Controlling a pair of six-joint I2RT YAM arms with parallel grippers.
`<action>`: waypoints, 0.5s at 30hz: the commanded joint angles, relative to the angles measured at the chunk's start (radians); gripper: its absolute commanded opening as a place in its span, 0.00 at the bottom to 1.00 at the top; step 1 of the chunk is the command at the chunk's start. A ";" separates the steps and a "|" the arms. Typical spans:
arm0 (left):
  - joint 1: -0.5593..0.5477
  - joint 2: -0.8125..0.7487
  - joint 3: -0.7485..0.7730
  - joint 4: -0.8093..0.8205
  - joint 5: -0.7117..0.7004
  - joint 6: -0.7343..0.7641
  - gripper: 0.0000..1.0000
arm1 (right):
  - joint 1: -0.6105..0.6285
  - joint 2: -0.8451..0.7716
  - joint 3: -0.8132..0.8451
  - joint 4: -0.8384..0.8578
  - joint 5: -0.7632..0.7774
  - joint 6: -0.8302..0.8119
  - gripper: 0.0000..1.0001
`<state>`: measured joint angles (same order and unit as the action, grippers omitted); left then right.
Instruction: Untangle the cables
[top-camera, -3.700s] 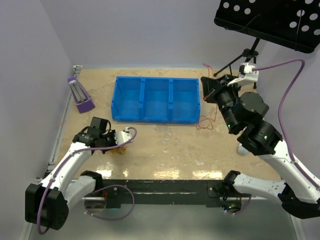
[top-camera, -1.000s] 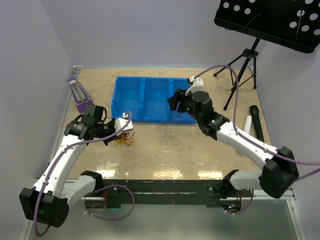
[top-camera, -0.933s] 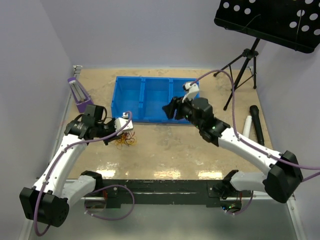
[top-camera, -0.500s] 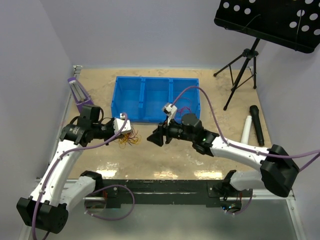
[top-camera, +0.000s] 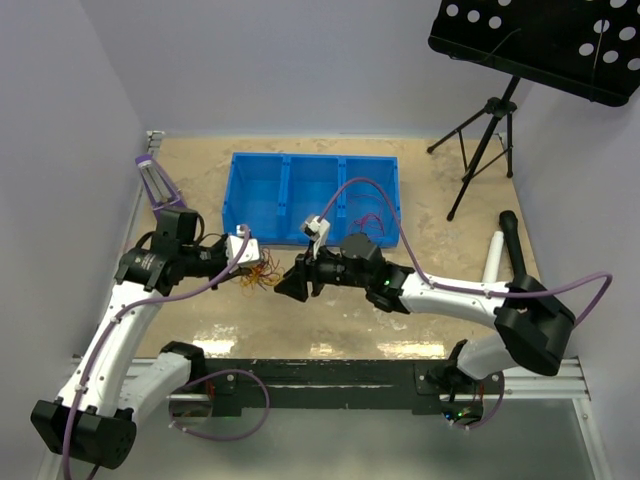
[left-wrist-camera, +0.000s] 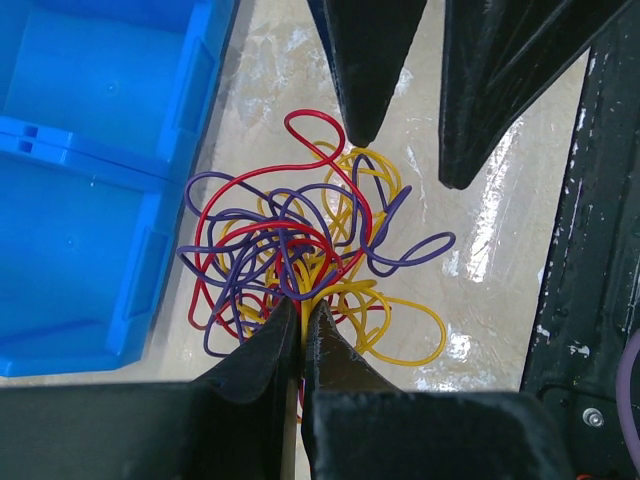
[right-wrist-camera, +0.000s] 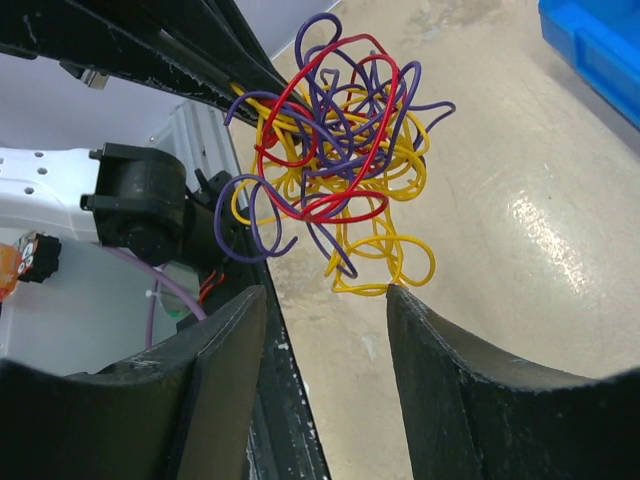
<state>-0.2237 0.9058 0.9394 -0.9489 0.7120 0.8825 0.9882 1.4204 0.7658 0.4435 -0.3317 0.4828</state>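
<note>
The cables (top-camera: 262, 276) are a clump of red, yellow and purple wire loops hanging just above the table in front of the blue bin (top-camera: 310, 200). My left gripper (top-camera: 250, 266) is shut on the clump's yellow and red strands (left-wrist-camera: 310, 250), its jaws pinched together (left-wrist-camera: 302, 308). My right gripper (top-camera: 285, 285) faces the clump from the right and is open (right-wrist-camera: 325, 290). The lowest yellow loop (right-wrist-camera: 385, 270) hangs between its tips and touches the right fingertip (right-wrist-camera: 392, 292). One red wire (top-camera: 372, 218) lies in the bin's right compartment.
The three-compartment bin has its near wall (left-wrist-camera: 150, 260) close behind the clump. A purple object (top-camera: 155, 182) leans at the back left. A tripod (top-camera: 480, 150) with a black perforated plate (top-camera: 540, 45), a black rod (top-camera: 512, 240) and a white tube (top-camera: 492, 258) stand on the right.
My right arm has swung from the bin's right compartment down and left to the clump, its jaws now wider open. The left gripper, still shut, has lifted the clump a little.
</note>
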 joint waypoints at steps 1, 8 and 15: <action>0.004 -0.021 0.048 0.004 0.073 0.019 0.05 | 0.012 0.011 0.058 0.077 0.028 0.020 0.54; 0.004 -0.015 0.050 -0.022 0.098 0.027 0.05 | 0.023 0.037 0.078 0.086 0.094 0.031 0.42; 0.004 -0.016 0.049 -0.025 0.099 0.027 0.05 | 0.036 0.006 0.076 0.070 0.154 0.030 0.07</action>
<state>-0.2237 0.8967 0.9466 -0.9749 0.7570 0.8829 1.0119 1.4654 0.8028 0.4828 -0.2348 0.5098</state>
